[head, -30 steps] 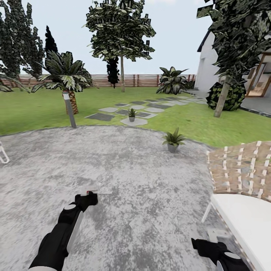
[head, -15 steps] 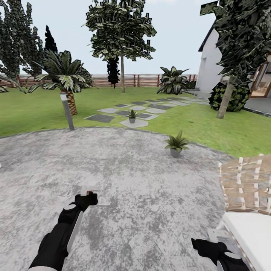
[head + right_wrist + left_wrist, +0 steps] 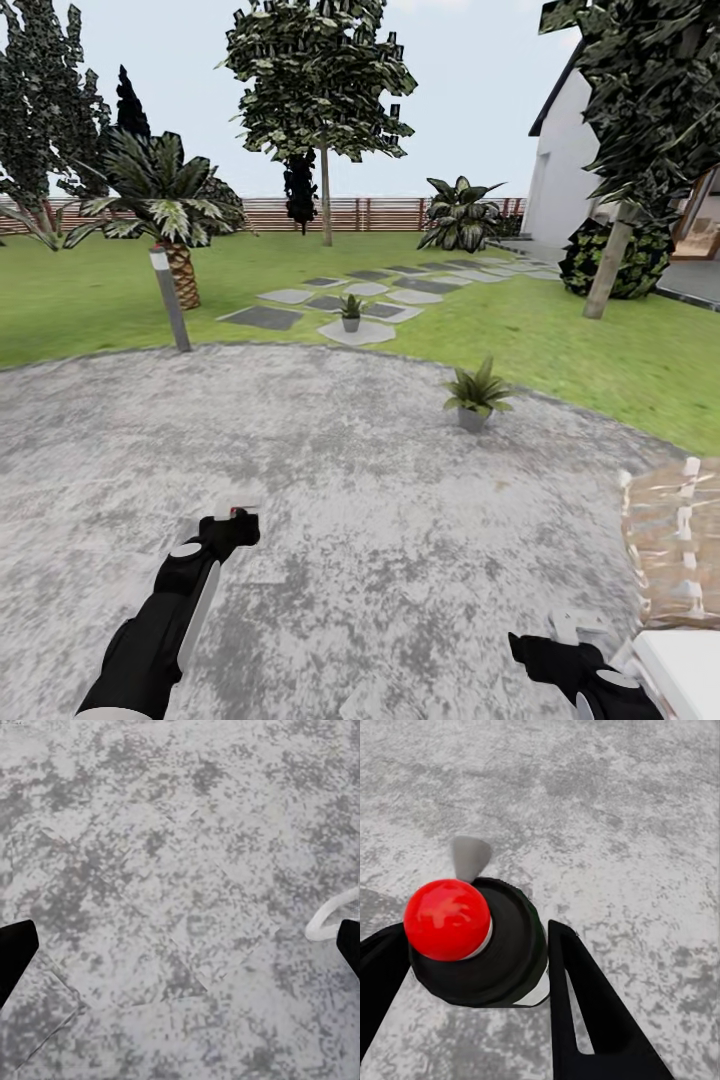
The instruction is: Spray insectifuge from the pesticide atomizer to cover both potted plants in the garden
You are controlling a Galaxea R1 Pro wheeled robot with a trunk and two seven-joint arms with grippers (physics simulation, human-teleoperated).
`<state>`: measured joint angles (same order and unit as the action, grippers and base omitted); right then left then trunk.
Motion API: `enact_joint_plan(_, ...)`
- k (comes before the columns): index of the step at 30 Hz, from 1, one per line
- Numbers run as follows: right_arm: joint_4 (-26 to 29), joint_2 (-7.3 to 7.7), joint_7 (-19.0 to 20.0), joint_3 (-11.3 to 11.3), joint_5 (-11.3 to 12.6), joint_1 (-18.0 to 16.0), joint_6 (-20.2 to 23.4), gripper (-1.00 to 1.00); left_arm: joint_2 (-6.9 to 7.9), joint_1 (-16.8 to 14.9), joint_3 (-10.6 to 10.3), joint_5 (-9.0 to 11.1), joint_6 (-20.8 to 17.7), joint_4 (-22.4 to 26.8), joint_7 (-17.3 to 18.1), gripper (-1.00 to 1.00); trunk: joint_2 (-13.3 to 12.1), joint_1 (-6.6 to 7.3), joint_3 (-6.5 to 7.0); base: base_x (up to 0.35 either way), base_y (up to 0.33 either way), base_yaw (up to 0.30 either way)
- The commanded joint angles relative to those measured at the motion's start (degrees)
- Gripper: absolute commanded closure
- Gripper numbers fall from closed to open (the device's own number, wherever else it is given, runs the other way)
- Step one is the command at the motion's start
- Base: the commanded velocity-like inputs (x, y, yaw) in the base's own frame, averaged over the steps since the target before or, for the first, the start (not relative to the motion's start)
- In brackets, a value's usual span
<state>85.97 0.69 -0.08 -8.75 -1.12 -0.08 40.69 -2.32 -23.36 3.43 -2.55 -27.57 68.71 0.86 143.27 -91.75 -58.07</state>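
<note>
Pesticide atomizer [image 3: 472, 945] clamped in left gripper [image 3: 232, 525] over grey mottled patio [image 3: 400, 500]. Right gripper [image 3: 545, 650] spread wide, empty. One potted plant [image 3: 474, 395] at patio edge, other potted plant [image 3: 351, 311] on stepping stones [image 3: 300, 297]; lawn [image 3: 80, 300], fence [image 3: 270, 212] behind.

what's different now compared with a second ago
The whole view has spread outward, so the camera moved forward; the woven chair slid toward the right edge. No object moved. The left end effector still holds the pesticide atomizer; the right end effector stays open.
</note>
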Motion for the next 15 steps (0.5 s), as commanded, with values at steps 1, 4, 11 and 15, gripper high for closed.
enact_joint_plan(1, 0.08, 0.02, -0.01, 0.02, -0.11, -0.01, 0.27, -1.0, -0.05, -0.02, 0.09, -0.26, -0.29, 0.07, 0.11, 1.0, 0.02, -0.03, -0.05, 0.338, 0.0, 0.0)
enact_joint_plan(4, 0.08, 0.02, -0.01, 0.02, -0.07, -0.01, 0.27, -1.0, -0.05, -0.02, 0.11, -0.26, -0.29, 0.1, 0.11, 1.0, 0.02, -0.03, -0.05, 0.338, 0.0, 0.0)
enact_joint_plan(11, 0.08, 0.02, -0.01, 0.01, -0.03, -0.01, 0.27, -1.0, -0.06, -0.02, 0.1, -0.26, -0.29, 0.11, 0.11, 1.0, 0.02, -0.03, -0.05, 0.338, 0.0, 0.0)
enact_joint_plan(15, 0.08, 0.02, -0.01, 0.04, -0.02, -0.01, 0.27, -1.0, -0.05, -0.02, 0.1, -0.26, -0.29, 0.1, 0.11, 1.0, 0.02, -0.03, -0.05, 0.338, 0.0, 0.0)
